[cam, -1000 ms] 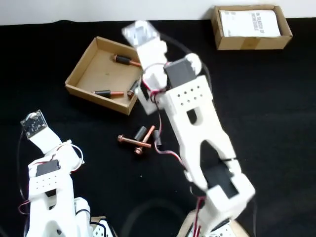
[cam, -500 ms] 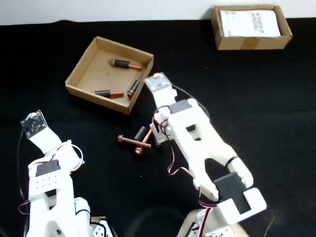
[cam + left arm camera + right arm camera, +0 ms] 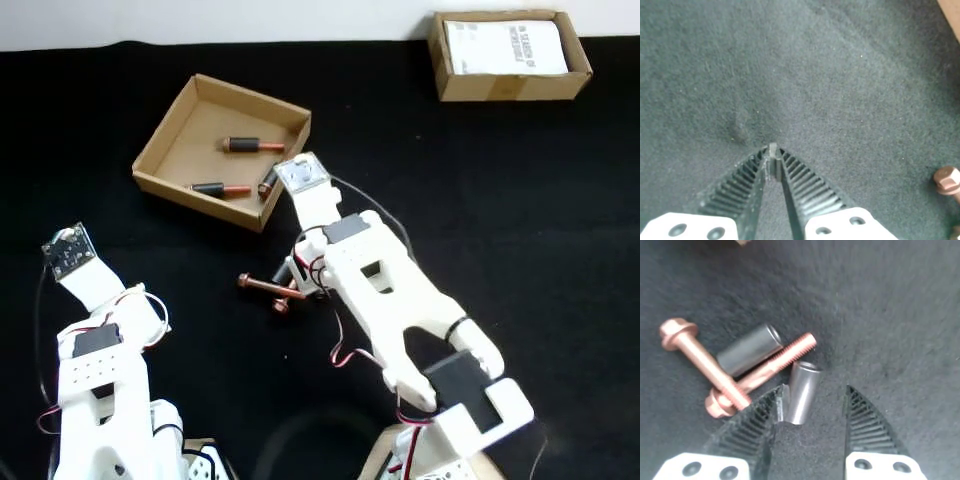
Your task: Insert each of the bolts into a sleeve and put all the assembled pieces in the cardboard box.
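The sleeve (image 3: 801,392), a stiff, smooth metal tube likely to roll, lies on the table (image 3: 900,310) between the spread jaws of the right pincer (image 3: 815,390); pinch it across its middle. Its far end sits just beside two crossed bolts (image 3: 762,371) and a second sleeve (image 3: 749,350), so room is tight there and open on the other side. The left pincer (image 3: 772,151) is pressed together, well apart.

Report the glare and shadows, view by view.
High view: the printed sheet glares white in the far cardboard box. Right wrist view: a highlight runs along the sleeve inside the open right gripper. Left wrist view: even light on the black cloth, no glare.
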Robot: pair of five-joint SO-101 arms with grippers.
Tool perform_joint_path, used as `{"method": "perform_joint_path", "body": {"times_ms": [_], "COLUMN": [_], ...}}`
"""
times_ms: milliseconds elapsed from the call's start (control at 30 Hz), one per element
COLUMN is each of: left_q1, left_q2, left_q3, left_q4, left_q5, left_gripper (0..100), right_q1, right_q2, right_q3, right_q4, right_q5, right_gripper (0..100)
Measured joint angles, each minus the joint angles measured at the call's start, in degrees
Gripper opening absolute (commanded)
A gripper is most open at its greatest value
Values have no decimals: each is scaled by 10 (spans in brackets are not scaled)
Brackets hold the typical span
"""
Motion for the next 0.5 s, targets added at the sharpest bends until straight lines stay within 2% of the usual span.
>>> {"method": "perform_joint_path", "body": {"times_ms": [500], "left_q1": [0], "left_q2": [-4], "left_q3": [7], "left_q4": [0], "left_q5": [0], "left_gripper": [10], "right_q1": [-2], "right_q2": [42], "right_q3": [4], "right_q4": [-3], "right_q5": [-9], "right_gripper": [156]}}
